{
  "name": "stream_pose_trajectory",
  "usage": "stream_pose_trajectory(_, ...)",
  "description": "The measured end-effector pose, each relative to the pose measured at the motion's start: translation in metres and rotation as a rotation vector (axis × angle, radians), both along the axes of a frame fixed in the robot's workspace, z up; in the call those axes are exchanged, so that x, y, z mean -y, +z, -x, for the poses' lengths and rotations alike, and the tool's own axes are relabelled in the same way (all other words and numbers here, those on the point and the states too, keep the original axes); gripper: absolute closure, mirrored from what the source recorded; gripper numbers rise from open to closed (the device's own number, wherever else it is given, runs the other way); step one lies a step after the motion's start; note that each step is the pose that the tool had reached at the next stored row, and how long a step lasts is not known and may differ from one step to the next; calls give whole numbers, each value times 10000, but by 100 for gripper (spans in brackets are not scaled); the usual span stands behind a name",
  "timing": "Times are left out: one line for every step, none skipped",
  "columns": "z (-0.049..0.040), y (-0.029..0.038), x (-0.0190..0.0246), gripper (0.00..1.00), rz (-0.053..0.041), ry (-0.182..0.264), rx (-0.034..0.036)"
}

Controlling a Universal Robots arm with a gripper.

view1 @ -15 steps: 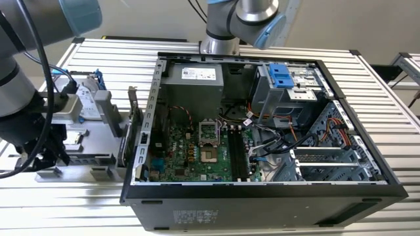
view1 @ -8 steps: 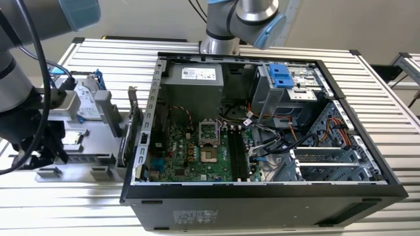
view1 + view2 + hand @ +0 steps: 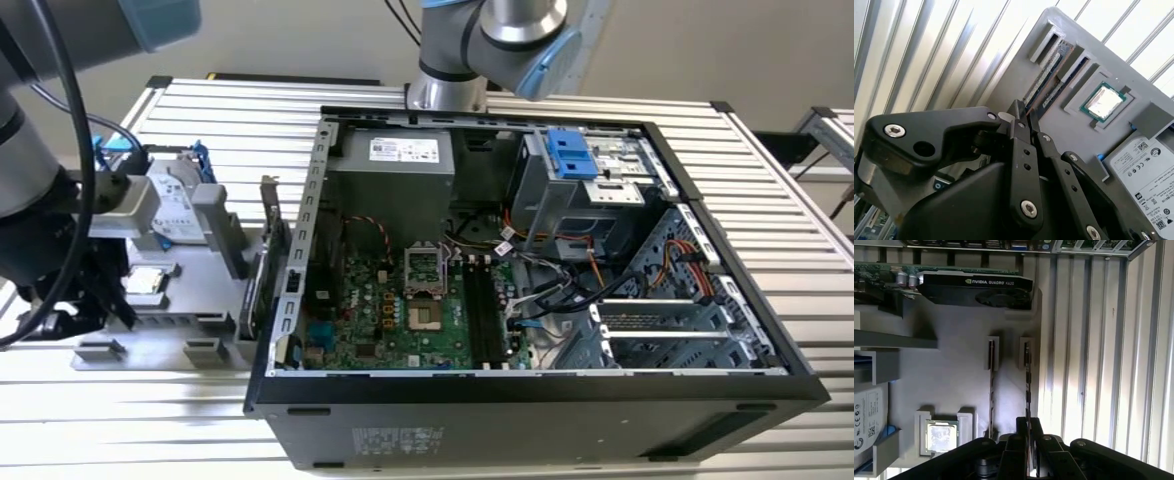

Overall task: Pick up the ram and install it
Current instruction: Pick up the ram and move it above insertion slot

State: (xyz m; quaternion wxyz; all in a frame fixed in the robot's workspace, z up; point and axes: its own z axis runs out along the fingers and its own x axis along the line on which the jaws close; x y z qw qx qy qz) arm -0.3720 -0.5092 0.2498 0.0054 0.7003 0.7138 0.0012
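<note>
**Holding the outer ram stick above its tray slot**

My gripper sits over one end of the ram. The ram is on edge between my closed fingers, lifted out of the grey parts tray, from the slot nearest the slatted table. A second stick stands just beside it, and the processor chip lies further in. I am clamped on the board, not merely bracketing it.

Assessment: the stick is light, thin and stiff, but fragile. The hold belongs on its two flat faces near the exposed edge, taken square and with modest force. A skewed grip could cock it in my fingers.
</note>
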Motion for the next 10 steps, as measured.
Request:
stream_pose_trajectory(0, 10, 0, 100, 1, 0, 0)
stream_pose_trajectory(0, 20, 0, 100, 0, 0, 0)
stream_pose_trajectory(0, 31, 0, 100, 0, 0, 0)
stream_pose_trajectory(0, 43, 0, 100, 0, 0, 0)
stream_pose_trajectory(0, 54, 0, 100, 0, 0, 0)
stream_pose_trajectory(0, 67, 0, 100, 0, 0, 0)
stream_pose_trajectory(0, 80, 0, 100, -1, 0, 1)
stream_pose_trajectory(0, 95, 0, 100, 0, 0, 0)
stream_pose_trajectory(0, 110, 0, 100, 0, 0, 1)
stream_pose_trajectory(0, 126, 0, 100, 0, 0, 0)
